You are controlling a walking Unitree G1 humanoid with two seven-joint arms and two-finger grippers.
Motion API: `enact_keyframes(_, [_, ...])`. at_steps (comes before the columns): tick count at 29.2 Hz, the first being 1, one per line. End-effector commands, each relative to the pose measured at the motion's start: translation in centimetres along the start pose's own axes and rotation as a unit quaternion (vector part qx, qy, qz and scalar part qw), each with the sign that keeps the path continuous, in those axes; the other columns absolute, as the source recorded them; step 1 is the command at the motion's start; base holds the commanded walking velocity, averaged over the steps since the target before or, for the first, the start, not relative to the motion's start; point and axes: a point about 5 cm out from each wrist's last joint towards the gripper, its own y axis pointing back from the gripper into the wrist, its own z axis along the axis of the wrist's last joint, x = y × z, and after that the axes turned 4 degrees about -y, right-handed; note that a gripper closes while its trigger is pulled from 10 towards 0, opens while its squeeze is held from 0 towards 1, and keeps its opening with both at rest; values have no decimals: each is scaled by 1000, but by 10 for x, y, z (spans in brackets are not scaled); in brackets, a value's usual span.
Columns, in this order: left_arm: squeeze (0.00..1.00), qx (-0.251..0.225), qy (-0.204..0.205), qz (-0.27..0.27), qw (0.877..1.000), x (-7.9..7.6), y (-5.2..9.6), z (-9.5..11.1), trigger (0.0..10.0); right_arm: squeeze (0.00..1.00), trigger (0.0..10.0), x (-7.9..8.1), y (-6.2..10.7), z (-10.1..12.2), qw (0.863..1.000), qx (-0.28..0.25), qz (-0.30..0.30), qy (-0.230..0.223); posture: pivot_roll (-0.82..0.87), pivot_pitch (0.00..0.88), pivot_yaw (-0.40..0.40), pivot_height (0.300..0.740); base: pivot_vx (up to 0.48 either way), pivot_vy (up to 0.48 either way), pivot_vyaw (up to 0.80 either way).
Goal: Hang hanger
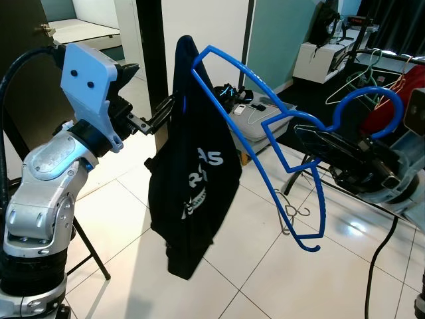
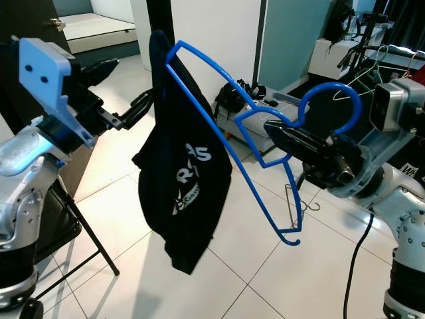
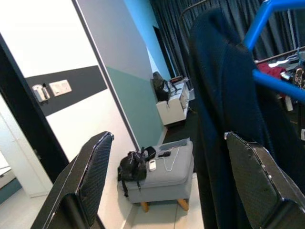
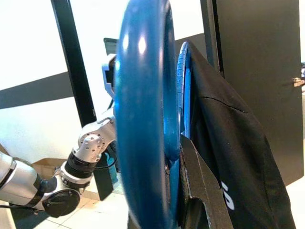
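Blue hanger [image 1: 265, 126] clamped at neck by right gripper [image 2: 282, 137]; left gripper [image 1: 163, 109] wide open, empty, beside black shirt [image 1: 192, 179]; stiff frame, floppy cloth, grip near hook

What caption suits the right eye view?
Right gripper holds blue plastic hanger with black printed garment; left gripper open beside it.

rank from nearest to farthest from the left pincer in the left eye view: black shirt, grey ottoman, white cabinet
1. black shirt, right beside the left pincer
2. grey ottoman, on the floor behind the shirt
3. white cabinet, at the far back on the right
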Motion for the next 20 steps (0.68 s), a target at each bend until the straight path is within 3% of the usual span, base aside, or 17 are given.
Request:
enact_keyframes(1, [0,0,9,-10,1000,-4,1,0,10000,0,10000,6,-5,7,1000,-2,17,19,-1,0,-33,740,0,0,0])
enact_keyframes(9, [0,-5,19,-7,1000,4,7,4,10000,0,10000,2,-3,8,1000,-3,7,21,1,0,-35,740,0,0,0])
enact_keyframes(20, [0,0,22,-10,1000,-2,5,0,10000,0,10000,1,-1,7,1000,-3,8,18,-6,0,-35,740,0,0,0])
